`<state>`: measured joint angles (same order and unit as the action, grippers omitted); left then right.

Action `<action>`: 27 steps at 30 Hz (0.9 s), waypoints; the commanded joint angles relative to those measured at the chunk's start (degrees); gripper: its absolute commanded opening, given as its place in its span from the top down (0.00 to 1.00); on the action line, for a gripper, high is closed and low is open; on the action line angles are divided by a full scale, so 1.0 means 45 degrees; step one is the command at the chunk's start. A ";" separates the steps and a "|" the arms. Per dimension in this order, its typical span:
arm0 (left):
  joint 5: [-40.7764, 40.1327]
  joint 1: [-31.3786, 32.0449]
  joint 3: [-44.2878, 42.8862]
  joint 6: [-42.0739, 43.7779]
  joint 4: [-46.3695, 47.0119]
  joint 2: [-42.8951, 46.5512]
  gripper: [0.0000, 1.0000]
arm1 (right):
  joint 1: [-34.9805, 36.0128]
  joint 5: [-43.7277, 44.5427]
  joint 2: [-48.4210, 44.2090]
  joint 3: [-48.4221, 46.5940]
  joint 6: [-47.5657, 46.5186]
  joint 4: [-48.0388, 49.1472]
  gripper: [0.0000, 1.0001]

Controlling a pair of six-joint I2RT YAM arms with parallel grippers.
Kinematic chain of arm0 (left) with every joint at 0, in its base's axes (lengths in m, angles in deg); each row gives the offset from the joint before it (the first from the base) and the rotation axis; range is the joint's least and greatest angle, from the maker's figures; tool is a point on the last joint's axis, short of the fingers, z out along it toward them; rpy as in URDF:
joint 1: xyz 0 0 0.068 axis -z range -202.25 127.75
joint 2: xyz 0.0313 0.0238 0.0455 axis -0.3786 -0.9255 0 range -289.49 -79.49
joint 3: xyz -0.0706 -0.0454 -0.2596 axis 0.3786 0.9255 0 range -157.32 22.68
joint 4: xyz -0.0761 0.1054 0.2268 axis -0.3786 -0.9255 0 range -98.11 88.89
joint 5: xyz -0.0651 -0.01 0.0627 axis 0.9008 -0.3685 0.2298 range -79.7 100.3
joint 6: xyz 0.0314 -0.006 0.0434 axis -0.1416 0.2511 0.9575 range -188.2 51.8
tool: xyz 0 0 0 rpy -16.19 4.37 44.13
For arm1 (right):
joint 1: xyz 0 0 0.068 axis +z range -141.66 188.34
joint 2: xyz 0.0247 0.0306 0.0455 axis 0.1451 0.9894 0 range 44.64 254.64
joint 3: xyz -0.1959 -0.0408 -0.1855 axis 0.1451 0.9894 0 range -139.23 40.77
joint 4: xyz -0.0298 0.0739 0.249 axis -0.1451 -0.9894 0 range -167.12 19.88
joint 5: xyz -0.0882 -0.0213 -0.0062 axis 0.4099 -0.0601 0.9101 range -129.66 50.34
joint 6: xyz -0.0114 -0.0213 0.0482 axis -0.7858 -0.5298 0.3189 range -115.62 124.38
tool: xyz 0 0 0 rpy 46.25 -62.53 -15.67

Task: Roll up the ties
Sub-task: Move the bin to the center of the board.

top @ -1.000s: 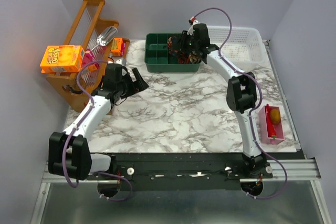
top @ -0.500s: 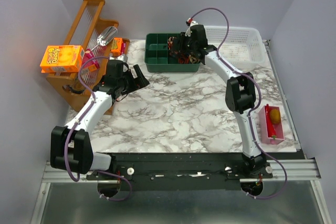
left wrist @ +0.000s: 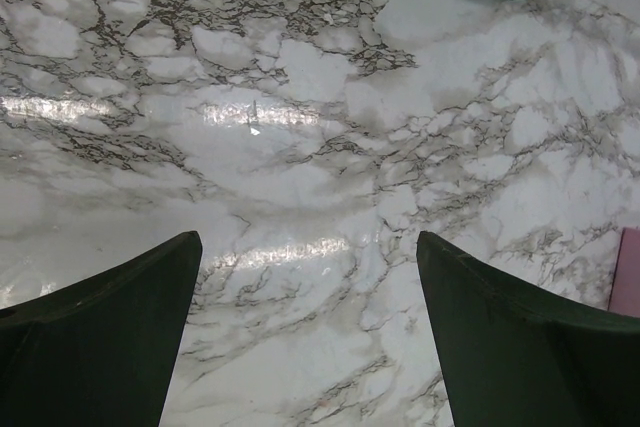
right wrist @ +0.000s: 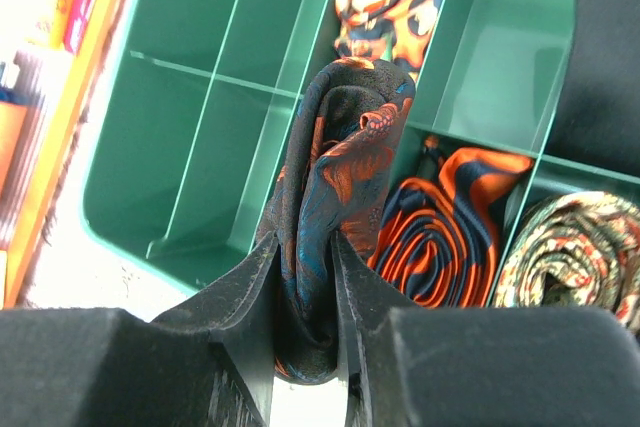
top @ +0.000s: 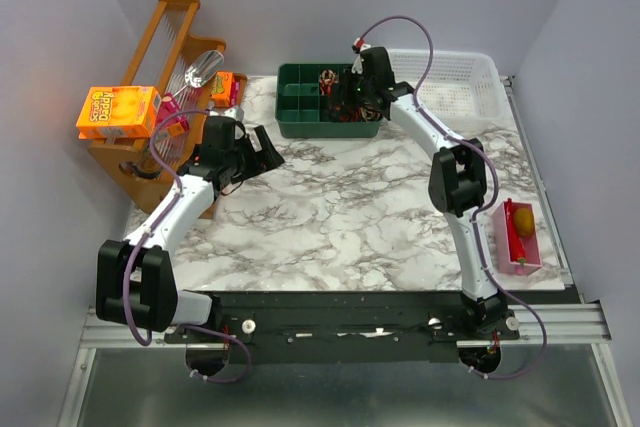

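Right hand clamped on rolled tie, which sticks out ahead of its fingers over green tray. Stowing step. Next move likely: lower into a vacant compartment left of hand, release. Left hand wide apart, holding nothing, above counter.

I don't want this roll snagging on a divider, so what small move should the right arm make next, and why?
Probably nudge the right gripper sideways until its tie is over an empty cell of the tray. The jaws are shut on the rolled tie, which seems to hang above a divider, and the cells on its other side already hold rolls.
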<state>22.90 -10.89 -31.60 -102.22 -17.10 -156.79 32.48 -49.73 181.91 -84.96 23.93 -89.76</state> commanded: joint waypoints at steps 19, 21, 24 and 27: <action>0.0091 -0.0004 0.0617 0.0255 -0.0060 0.0517 0.01 | 0.0553 -0.2312 0.1566 -0.2391 -0.1394 -0.5300 0.69; 0.0110 -0.0004 0.0579 0.0275 -0.0060 0.0556 0.01 | 0.0573 -0.2528 0.1546 -0.2276 -0.1454 -0.5654 0.69; 0.0071 -0.0004 0.0578 0.0275 -0.0080 0.0575 0.01 | 0.0592 -0.2587 0.1429 -0.2100 -0.1649 -0.6415 0.69; 0.0071 -0.0004 0.0617 0.0255 -0.0099 0.0634 0.01 | 0.0612 -0.2665 0.1117 -0.1748 -0.1883 -0.7079 0.70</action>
<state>22.90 -10.89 -29.19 -101.83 -17.15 -155.58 34.14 -59.01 186.50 -94.80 18.16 -110.56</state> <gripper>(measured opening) 0.988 0.313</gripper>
